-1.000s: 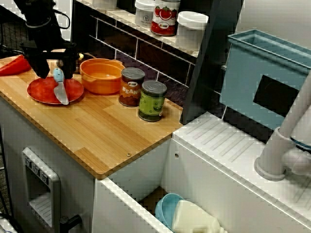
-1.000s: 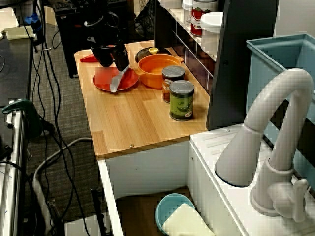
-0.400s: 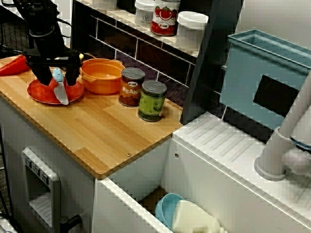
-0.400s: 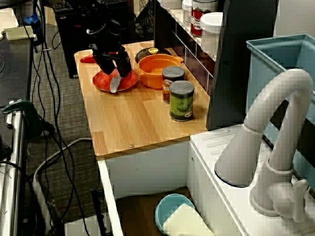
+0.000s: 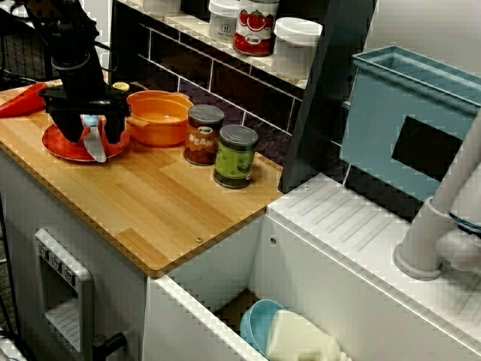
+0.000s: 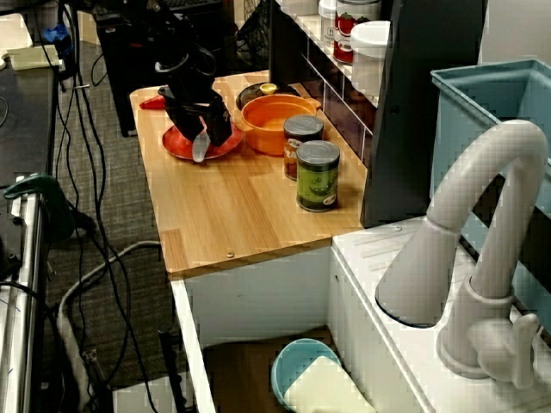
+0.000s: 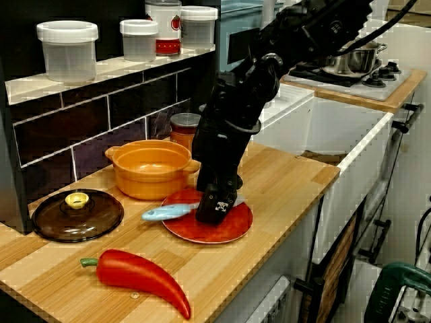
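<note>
Knife (image 5: 97, 150) on red plate (image 5: 56, 145), lying between parted fingers of tool (image 5: 94, 136), unclamped

The worktop (image 7: 283, 175) is light wood with visible grain and a satin finish. The plate (image 7: 236, 223) is smooth, red and slightly glossy. The knife (image 7: 168, 212) has a pale blue, plastic-looking handle and a dull grey blade. The hand (image 7: 217, 210) is matt black with a hard shell. The pot (image 7: 151, 168) is smooth and orange with a soft sheen. The lid (image 7: 77, 215) is dark, translucent and glossy. The pepper (image 7: 138, 277) is glossy red. The brown can (image 5: 204, 135) and the green can (image 5: 234, 156) have metal tops and paper-like labels.
</note>
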You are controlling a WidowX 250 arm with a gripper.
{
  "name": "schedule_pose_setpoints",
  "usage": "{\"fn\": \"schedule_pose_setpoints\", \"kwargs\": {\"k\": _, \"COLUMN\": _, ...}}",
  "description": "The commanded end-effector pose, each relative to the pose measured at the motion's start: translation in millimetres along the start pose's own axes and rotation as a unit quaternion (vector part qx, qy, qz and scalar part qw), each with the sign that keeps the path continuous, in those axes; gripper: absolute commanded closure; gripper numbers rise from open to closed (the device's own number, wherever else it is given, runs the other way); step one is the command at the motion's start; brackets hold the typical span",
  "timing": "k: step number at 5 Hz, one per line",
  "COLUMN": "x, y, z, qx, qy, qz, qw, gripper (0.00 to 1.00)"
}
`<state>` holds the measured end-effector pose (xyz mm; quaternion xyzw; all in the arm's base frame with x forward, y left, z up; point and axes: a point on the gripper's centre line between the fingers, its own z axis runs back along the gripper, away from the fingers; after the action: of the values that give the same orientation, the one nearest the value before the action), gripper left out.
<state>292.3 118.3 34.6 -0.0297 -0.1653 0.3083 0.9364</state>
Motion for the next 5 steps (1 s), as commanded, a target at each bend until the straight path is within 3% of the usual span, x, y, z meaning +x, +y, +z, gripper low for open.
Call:
{"fn": "schedule_pose_setpoints", "kwargs": {"k": 1, "x": 7.2, "y": 0.8, "z": 0.4, "qx": 0.004, "qy": -0.005, "qz": -0.002, "qw": 1.0000, "gripper": 0.00}}
{"fn": "schedule_pose_setpoints", "kwargs": {"k": 2, "x": 7.9, "y": 1.7, "z": 2.0, "qx": -0.005, "qy": 0.005, "qz": -0.002, "qw": 1.0000, "gripper": 1.00}}
{"fn": "schedule_pose_setpoints", "kwargs": {"k": 5, "x": 12.6, "y": 0.6, "z": 16.1, "qx": -0.024, "qy": 0.023, "qz": -0.003, "qw": 0.9994, "gripper": 1.00}}
